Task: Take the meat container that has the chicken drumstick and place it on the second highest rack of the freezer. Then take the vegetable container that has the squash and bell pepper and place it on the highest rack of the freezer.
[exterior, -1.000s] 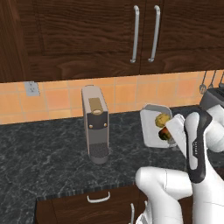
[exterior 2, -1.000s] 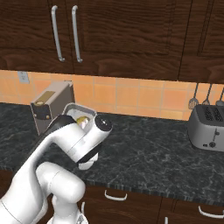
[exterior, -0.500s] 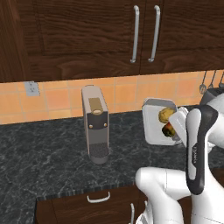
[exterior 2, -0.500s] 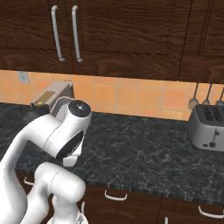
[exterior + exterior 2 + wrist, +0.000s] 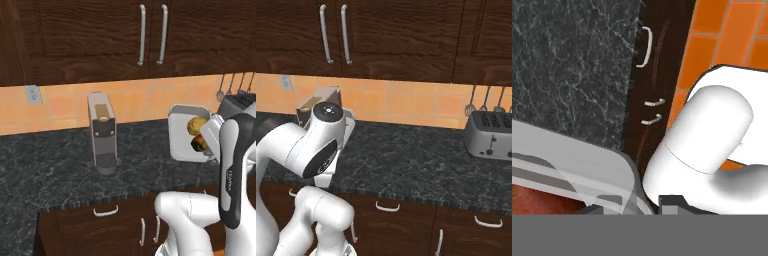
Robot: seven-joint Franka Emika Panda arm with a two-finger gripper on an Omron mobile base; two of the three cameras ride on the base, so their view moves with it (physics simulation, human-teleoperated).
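The vegetable container (image 5: 184, 134), a pale stiff tray, is up off the counter beside my forearm, roughly level. My gripper (image 5: 637, 212) is pinched on its near rim (image 5: 612, 170). Squash (image 5: 196, 125) and bell pepper (image 5: 198, 144) lie loose inside, so I judge it light but prone to spill; keep it level. Behind stand the coffee machine (image 5: 102, 132), the toaster (image 5: 490, 135) and the dark cabinets (image 5: 125, 35).

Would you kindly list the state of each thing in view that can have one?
Vegetable container: lifted off the counter, roughly level, held at the arm's end.
Squash: inside the container.
Bell pepper: inside, below the squash.
Wall cabinet doors: shut.
Toaster: standing on the counter.
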